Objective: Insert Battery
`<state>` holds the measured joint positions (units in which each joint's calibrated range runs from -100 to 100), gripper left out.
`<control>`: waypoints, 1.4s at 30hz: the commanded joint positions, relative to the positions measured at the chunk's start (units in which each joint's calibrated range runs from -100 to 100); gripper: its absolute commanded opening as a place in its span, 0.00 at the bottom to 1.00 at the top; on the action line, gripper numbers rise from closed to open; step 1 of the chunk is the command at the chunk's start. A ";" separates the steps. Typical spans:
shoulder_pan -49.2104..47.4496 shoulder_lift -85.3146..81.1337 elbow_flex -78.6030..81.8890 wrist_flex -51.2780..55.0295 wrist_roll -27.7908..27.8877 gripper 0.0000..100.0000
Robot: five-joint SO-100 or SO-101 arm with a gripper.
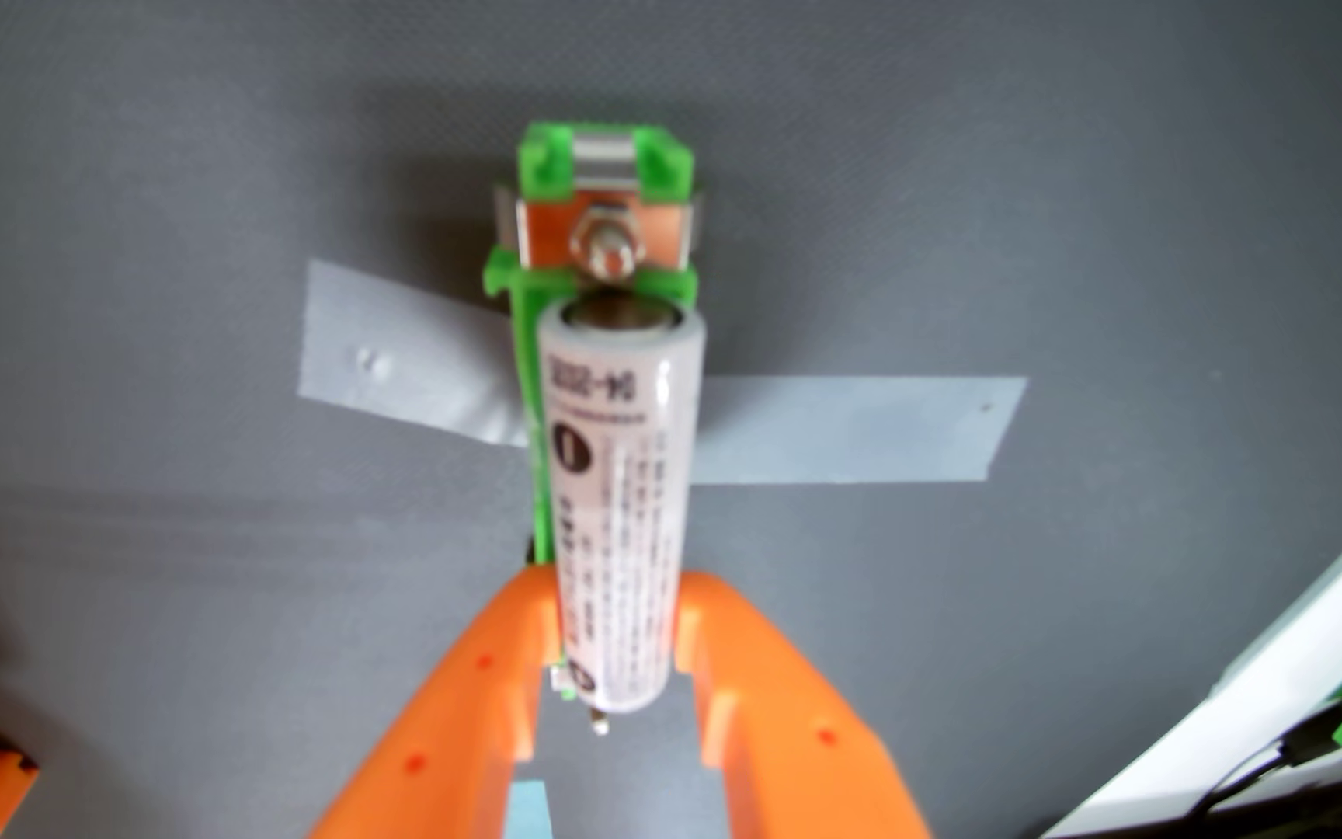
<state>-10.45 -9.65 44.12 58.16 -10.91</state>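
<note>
holding battery [619, 500] over green holder [602, 173], insertion incomplete
orange gripper [618, 621] fingers pinch the white cell's lower part from both sides; the cell lies lengthwise along the taped-down holder, far end just short of the bolt contact [607, 246]; whether it is seated cannot be told; release remains

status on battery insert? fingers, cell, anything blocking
Gripper fingers shut on battery. Cell lined up over green holder, not clearly seated. Nothing blocking the holder.
</note>
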 commanded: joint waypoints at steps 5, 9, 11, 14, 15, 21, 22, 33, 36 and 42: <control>3.24 -1.65 -0.58 0.01 0.25 0.02; 3.01 -1.65 -0.40 0.01 0.25 0.02; 3.01 -1.65 -0.40 0.01 0.25 0.02; 2.77 -1.65 -0.31 0.18 0.25 0.02; 2.42 -1.65 -0.31 0.18 0.25 0.02; 2.06 -1.65 -0.31 0.35 0.30 0.02; 2.06 -1.65 -0.22 0.35 0.30 0.02; 2.18 -1.65 0.68 0.52 0.14 0.02; 2.18 -1.65 1.04 0.52 0.09 0.02; 2.30 -1.65 0.95 0.52 0.20 0.02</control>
<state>-8.64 -9.65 45.39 58.33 -10.86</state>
